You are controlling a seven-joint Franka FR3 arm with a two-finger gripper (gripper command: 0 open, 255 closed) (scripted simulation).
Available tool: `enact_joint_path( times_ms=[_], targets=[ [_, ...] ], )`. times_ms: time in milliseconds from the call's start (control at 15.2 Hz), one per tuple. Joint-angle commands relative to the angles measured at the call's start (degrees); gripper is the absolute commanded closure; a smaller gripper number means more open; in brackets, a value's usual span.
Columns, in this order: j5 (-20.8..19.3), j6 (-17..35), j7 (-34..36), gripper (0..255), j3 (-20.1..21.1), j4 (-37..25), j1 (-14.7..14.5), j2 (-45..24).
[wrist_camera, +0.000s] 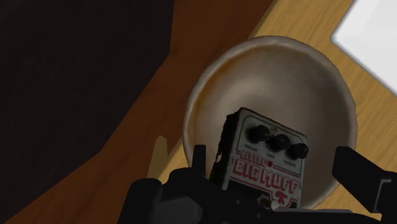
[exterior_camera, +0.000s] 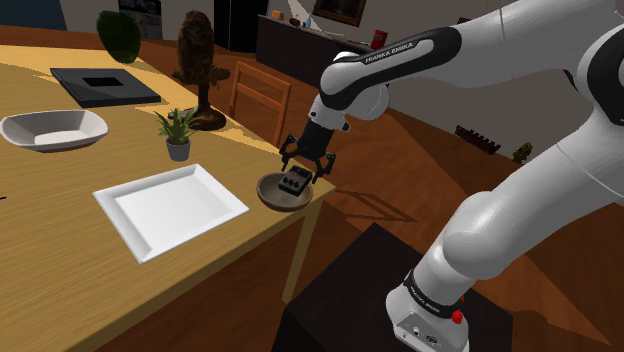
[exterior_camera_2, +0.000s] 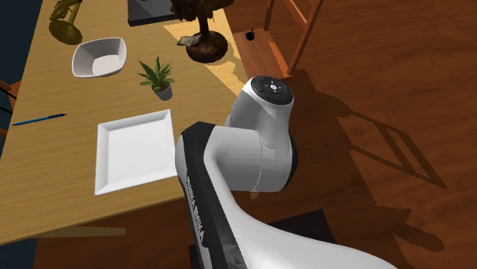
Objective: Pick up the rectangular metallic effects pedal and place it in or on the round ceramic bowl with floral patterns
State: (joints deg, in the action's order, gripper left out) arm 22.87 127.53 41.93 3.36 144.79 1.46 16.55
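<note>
Round, plain brownish-grey bowl [wrist_camera: 273, 76] at edge of light wooden tabletop [wrist_camera: 299, 19]. Inside it: rectangular pale-faced effects pedal [wrist_camera: 261, 175], three black knobs [wrist_camera: 278, 141], red lettering. Black two-finger gripper [wrist_camera: 270, 156] spread wide either side of pedal; right finger clear of it, left contact unclear. White plate corner [wrist_camera: 375, 32] near bowl. Dark brown floor [wrist_camera: 76, 76] beyond table edge.

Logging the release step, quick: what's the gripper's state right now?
Gripper: open, fingers apart either side of the pedal, which lies in the bowl.

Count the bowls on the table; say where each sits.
2. One white bowl at the shoulder view's left edge; brown bowl at the table corner, holding the pedal. The arm may hide others.
</note>
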Motion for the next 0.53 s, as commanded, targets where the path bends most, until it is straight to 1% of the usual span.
enact_joint_path(
  times_ms=[0, 66, 330, 462],
  targets=[
    [0.0, 0.0, 0.0, 0, 0.0, 0.0, 0.0, 0.0],
    [0.0, 0.0, 0.0, 0, 0.0, 0.0, 0.0, 0.0],
    [-2.3, -7.9, 1.1, 0, -1.3, -3.9, 1.4, 3.7],
    [-2.3, -7.9, 1.1, 0, -1.4, -3.9, 1.4, 3.7]
  ],
)
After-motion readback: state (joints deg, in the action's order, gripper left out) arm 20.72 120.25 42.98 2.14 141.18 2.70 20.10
